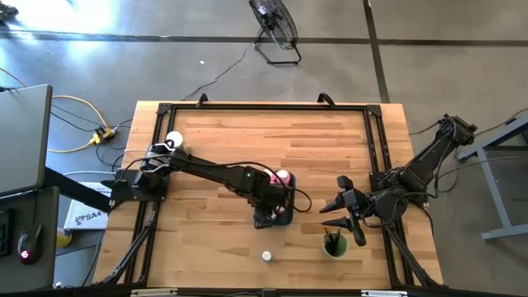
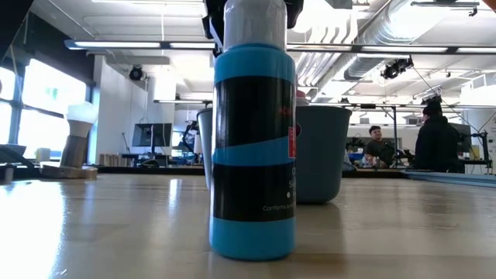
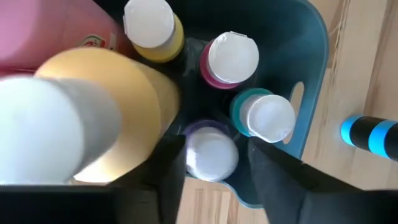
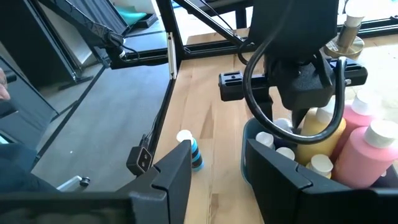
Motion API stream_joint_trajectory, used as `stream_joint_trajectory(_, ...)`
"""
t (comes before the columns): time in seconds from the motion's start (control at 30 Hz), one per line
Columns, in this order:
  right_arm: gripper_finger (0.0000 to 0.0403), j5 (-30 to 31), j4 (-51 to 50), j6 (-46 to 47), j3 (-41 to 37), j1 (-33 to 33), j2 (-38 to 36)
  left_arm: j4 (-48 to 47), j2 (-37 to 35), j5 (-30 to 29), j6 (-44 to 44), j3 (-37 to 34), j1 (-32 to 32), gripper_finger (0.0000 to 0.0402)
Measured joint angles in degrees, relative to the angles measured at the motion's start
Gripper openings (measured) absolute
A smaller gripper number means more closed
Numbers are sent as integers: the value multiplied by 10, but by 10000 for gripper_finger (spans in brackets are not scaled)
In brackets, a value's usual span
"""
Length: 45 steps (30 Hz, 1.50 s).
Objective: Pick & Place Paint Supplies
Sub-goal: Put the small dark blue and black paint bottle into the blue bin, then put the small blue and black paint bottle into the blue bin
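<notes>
Four small pale-capped jars are sitting inside the blue-grey tray [image 3: 314,68], and the left gripper [image 3: 211,180] is hanging directly over them, its two dark fingers [image 3: 165,171] standing apart on either side of the purple jar [image 3: 211,152], which is resting in the gap between them; whether the pads are touching its sides cannot be told. Just beyond that jar, the teal jar [image 3: 267,118], the magenta jar [image 3: 231,57] and the yellow jar [image 3: 149,25] are crowding together in the same tray. Beside them the yellow squeeze bottle [image 3: 93,106] and the pink squeeze bottle [image 4: 367,155] are standing upright in the tray, close against the left gripper's side. One blue jar [image 4: 189,149] is standing alone on the wooden table [image 1: 214,140], apart from the tray and nearer the front edge. Off to the right, the right gripper [image 1: 340,210] is waiting above the table with its fingers spread and nothing between them, close to the green cup [image 1: 334,244], where thin paintbrushes [image 1: 332,240] are standing upright.
</notes>
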Motion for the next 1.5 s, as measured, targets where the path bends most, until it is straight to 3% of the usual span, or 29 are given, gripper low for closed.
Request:
stream_joint_trajectory(0.27,144,0,0,0,0,0,0,-2,0,-1,1,0,0,234)
stream_joint_trajectory(0.63,144,4,0,-2,0,0,0,-22,-1,58,-9,0,0,241)
stream_joint_trajectory(1.07,144,5,1,-2,0,-1,0,-36,-25,-34,-15,14,0,242)
stream_joint_trajectory(1.5,144,4,3,-1,0,-25,0,-64,-30,-109,6,184,-8,242)
